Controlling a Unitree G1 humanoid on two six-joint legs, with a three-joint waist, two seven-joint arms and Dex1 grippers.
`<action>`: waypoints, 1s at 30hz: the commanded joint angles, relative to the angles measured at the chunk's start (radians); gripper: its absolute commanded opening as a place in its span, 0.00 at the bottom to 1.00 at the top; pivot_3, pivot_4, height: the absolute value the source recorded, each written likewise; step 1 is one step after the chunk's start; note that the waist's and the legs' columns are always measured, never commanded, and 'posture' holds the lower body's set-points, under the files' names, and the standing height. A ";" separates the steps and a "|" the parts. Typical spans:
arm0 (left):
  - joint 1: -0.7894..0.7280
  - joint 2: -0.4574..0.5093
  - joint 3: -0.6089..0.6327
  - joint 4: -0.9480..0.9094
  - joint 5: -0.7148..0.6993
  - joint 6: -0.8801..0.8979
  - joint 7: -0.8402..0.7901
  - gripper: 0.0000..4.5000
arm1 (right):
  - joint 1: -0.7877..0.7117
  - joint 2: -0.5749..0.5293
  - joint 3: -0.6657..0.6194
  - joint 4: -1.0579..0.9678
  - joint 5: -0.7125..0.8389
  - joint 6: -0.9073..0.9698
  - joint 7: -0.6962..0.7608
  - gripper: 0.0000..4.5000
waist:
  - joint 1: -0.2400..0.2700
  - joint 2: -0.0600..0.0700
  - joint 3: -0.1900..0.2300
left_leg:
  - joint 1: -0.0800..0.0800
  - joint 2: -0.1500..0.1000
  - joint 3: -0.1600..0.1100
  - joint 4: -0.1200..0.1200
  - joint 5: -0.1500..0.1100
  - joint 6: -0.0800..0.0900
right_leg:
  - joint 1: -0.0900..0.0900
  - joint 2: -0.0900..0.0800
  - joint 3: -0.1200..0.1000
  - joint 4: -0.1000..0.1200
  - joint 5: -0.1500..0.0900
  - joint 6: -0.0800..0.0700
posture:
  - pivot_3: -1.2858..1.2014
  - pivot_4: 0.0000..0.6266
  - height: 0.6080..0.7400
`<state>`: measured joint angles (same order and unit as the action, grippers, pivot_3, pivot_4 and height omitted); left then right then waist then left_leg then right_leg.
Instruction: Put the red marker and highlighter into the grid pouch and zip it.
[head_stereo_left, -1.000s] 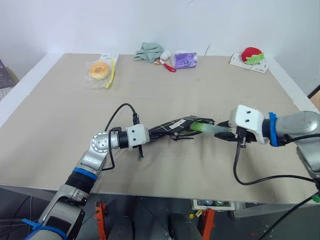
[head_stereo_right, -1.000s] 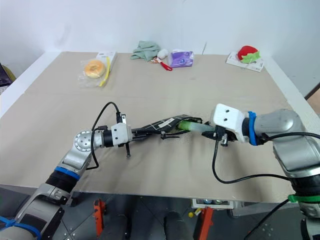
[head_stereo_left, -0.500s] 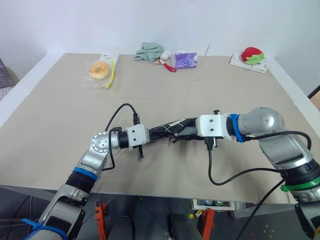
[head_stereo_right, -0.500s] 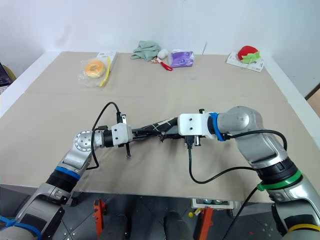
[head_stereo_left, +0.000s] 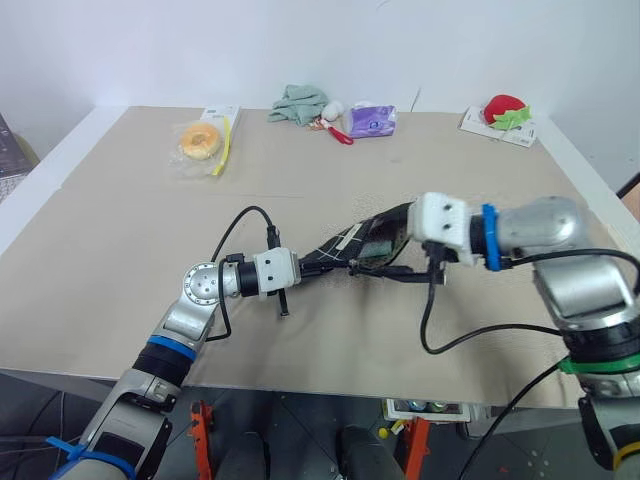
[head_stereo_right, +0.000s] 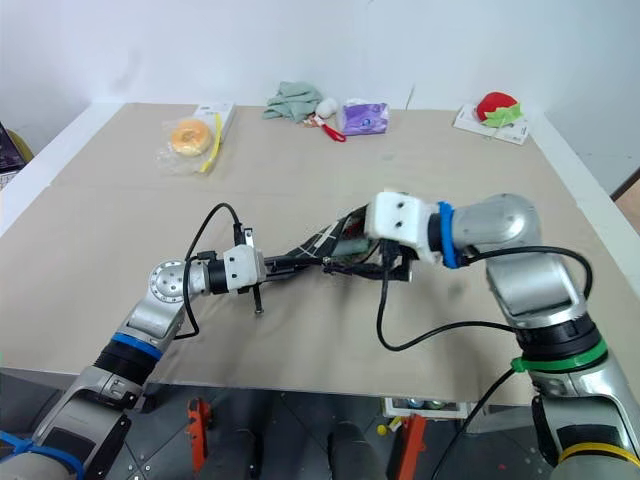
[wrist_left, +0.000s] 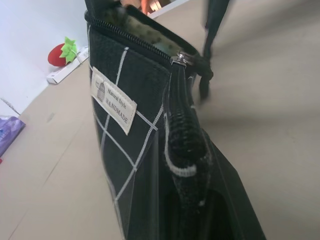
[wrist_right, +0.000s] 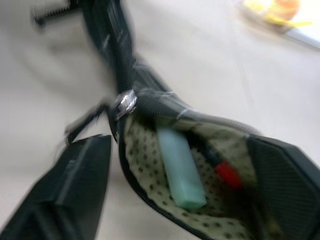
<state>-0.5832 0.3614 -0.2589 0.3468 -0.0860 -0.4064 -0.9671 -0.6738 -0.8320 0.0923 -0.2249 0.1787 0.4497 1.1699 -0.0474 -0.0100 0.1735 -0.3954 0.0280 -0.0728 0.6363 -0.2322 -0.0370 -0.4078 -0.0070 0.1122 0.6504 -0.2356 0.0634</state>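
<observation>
left pincer (head_stereo_left: 300, 268): closed on the near end of the grid pouch, holding it up off the tabletop, pointing across toward the right pincer.
right pincer (wrist_right: 180, 190): open, fingers (wrist_right: 75, 185) spread wide either side of the pouch mouth, one outside each lip; whether they touch the fabric cannot be told.
grid pouch (wrist_left: 135, 150): black with white grid lines, stretched between the two pincers, far end raised and tilted up toward the right pincer; mouth open, dotted pale lining showing; white label (wrist_left: 113, 100) on the side facing the left wrist camera.
zipper pull (wrist_right: 125, 101): at the end of the open mouth, just ahead of one right-pincer finger; zip not closed.
highlighter (wrist_right: 181, 167): inside the pouch, lying on the lining, between the right pincer's fingers.
red marker (wrist_right: 222, 167): inside the pouch, just beside the highlighter, red end toward the right pincer.
tabletop (head_stereo_left: 120, 260): beige, beneath both pincers.
far clutter: donut in a bag (head_stereo_left: 200, 141), green cloth (head_stereo_left: 298, 102), purple packet (head_stereo_left: 371, 120), strawberry toy (head_stereo_left: 504, 110), all along the far edge, well apart from both pincers.
</observation>
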 joint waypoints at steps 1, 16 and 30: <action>-0.016 -0.005 0.013 -0.024 -0.011 0.000 -0.001 0.00 | 0.024 -0.003 -0.081 -0.093 0.100 0.080 -0.020 0.99 | 0.000 0.000 0.000 | 0.000 0.000 0.000 0.000 0.000 0.000 | 0.000 0.000 0.000 0.000 0.000 0.000 | 0.52 0.24 0.96; -0.015 -0.005 0.019 -0.031 -0.012 0.013 0.003 0.00 | 0.129 -0.043 0.088 -0.190 0.086 0.138 -0.030 0.70 | 0.000 0.000 0.000 | 0.000 0.000 0.000 0.001 0.000 0.000 | 0.000 0.000 0.000 0.000 -0.003 0.005 | 0.52 0.24 0.96; -0.016 -0.006 0.019 -0.030 -0.011 0.015 0.005 0.00 | 0.120 -0.069 0.028 -0.125 0.087 0.114 -0.041 0.01 | 0.000 0.000 0.000 | 0.000 0.000 0.000 0.001 0.000 0.000 | 0.000 0.000 0.000 0.000 -0.003 0.005 | 0.52 0.24 0.96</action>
<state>-0.5835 0.3568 -0.2590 0.3429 -0.0870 -0.3860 -0.9674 -0.5382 -0.8784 0.1850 -0.3606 0.2578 0.5789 1.1331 -0.0476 -0.0101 0.1734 -0.3954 0.0281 -0.0730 0.6372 -0.2321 -0.0370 -0.4075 -0.0068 0.1119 0.6506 -0.2386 0.0686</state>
